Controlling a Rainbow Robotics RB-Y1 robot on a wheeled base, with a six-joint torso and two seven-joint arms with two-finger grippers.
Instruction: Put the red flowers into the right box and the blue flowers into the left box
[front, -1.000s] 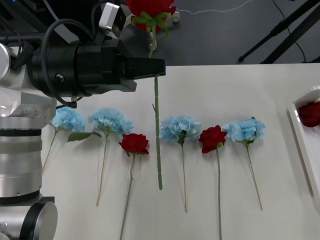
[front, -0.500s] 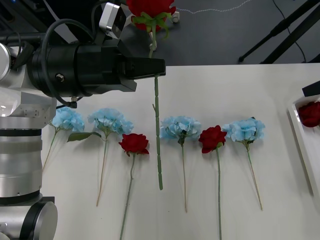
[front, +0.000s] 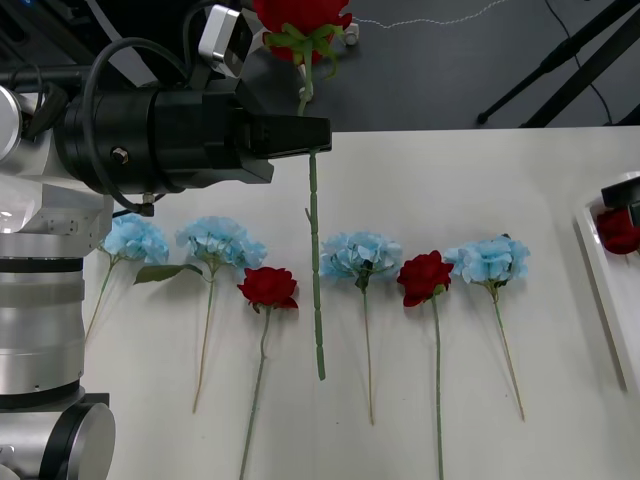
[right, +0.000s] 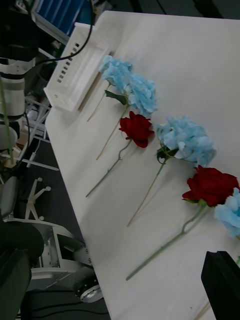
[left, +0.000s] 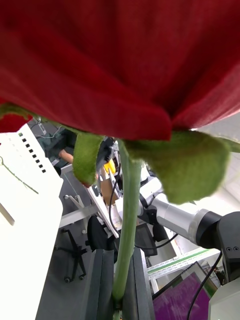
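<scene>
My left gripper (front: 312, 138) is shut on the green stem of a red rose (front: 300, 14); the stem (front: 316, 280) hangs down over the table. In the left wrist view the rose's head (left: 120, 60) looms close, its stem pinched between the black fingers (left: 100, 285). On the table lie blue flowers (front: 135, 238) (front: 220, 242) (front: 360, 254) (front: 490, 259) and red roses (front: 268, 286) (front: 425, 276). The right box (front: 598, 262) holds a red flower (front: 618, 236). My right gripper (front: 622, 196) hovers over it, open, one black finger (right: 222, 282) showing. The left box (right: 75, 75) is white.
The flowers lie in a row with stems toward the table's near edge. Bare tabletop (front: 450, 180) stretches behind the row. Tripod legs (front: 560, 60) and dark floor lie beyond the far edge. A white slotted panel (left: 25, 225) stands beside the left arm.
The right gripper has come in from the right edge and now partly covers the red flower in the right box. The left arm and its rose have not moved.
</scene>
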